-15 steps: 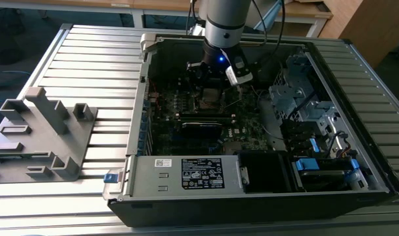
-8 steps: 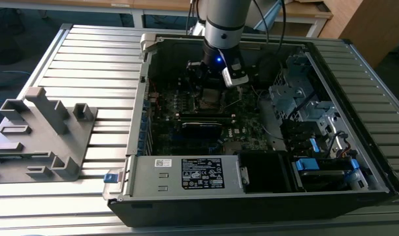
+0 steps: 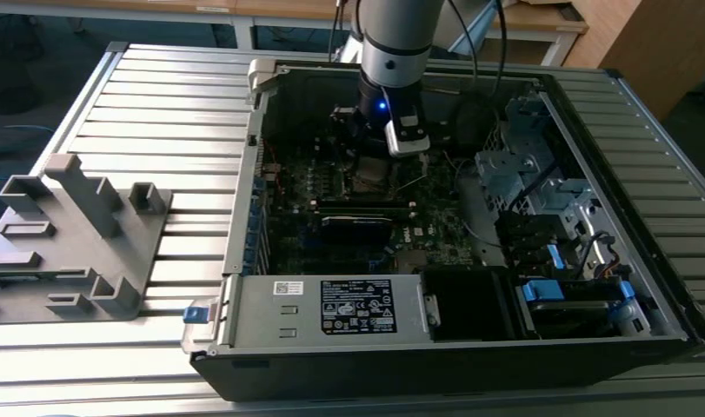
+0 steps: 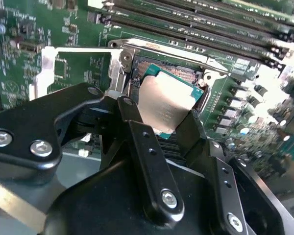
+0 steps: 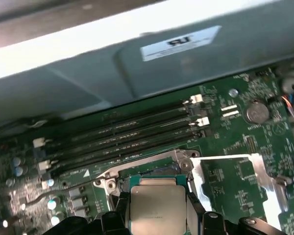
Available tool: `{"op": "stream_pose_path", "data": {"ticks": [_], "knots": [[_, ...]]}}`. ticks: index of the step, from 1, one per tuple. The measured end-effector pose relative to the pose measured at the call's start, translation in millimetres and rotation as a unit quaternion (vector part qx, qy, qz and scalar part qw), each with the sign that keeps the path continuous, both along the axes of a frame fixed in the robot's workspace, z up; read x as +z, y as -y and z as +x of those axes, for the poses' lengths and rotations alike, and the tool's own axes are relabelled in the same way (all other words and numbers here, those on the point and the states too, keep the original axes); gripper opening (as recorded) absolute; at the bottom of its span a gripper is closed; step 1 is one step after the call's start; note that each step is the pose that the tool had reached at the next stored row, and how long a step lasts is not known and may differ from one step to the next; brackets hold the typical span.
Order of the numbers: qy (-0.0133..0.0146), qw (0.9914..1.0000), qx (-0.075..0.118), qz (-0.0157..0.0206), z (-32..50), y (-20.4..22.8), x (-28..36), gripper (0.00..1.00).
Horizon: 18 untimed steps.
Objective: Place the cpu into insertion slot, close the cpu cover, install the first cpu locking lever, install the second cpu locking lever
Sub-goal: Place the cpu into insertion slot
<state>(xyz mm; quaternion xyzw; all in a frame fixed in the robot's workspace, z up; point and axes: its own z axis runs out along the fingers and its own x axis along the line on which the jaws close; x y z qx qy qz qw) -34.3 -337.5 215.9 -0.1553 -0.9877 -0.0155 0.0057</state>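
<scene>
The gripper [image 4: 161,116] is clamped on the cpu [image 4: 167,102], its black fingers [image 4: 137,139] pressing two opposite edges, and holds it just over the insertion slot [image 4: 179,73]. Whether the chip already touches the socket is hard to tell. The cpu cover [image 4: 45,61] lies swung open flat beside the slot, inside the open computer case [image 3: 245,165].

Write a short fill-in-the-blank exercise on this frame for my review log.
The gripper has its fingers shut on the flat square silvery-brown ___. The thin silvery metal-frame cpu cover lies swung ___ beside the square black insertion slot. The circuit board around it is ___.
Missing: cpu; open; green.
</scene>
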Motion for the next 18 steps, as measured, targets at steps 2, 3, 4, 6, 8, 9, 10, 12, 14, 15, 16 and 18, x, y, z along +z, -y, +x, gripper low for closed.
{"op": "stream_pose_path", "data": {"ticks": [2, 3, 4, 6, 8, 9, 10, 12, 14, 15, 16, 18], "knots": [[0.0000, 0.99984, -0.018, 0.0000, 0.0, 0.0, -0.2, 0.54], [0.0000, 0.99964, -0.027, 0.0000, 0.0, 0.0, -0.3, 0.54], [0.0000, 0.99935, -0.036, 0.0000, 0.0, 0.0, -0.4, 0.54], [0.0000, 0.99852, -0.054, 0.0001, 0.0, 0.0, -0.5, 0.54], [0.0000, 0.99738, -0.072, 0.0001, 0.0, 0.0, -0.7, 0.54], [0.0000, 0.99668, -0.081, 0.0000, 0.0, 0.0, -0.8, 0.54], [0.0000, 0.99591, -0.090, 0.0000, 0.0, 0.0, -0.9, 0.54], [0.0000, 0.99413, -0.108, 0.0000, 0.0, 0.0, -1.0, 0.54], [0.0000, 0.99191, -0.127, 0.0001, 0.0, 0.0, -1.2, 0.54], [0.0000, 0.99074, -0.136, 0.0001, 0.0, 0.0, -1.3, 0.54], [0.0000, 0.98947, -0.145, 0.0001, 0.0, 0.0, -1.4, 0.54], [0.0000, 0.98671, -0.162, 0.0001, 0.0, 0.0, -1.6, 0.54]]}}
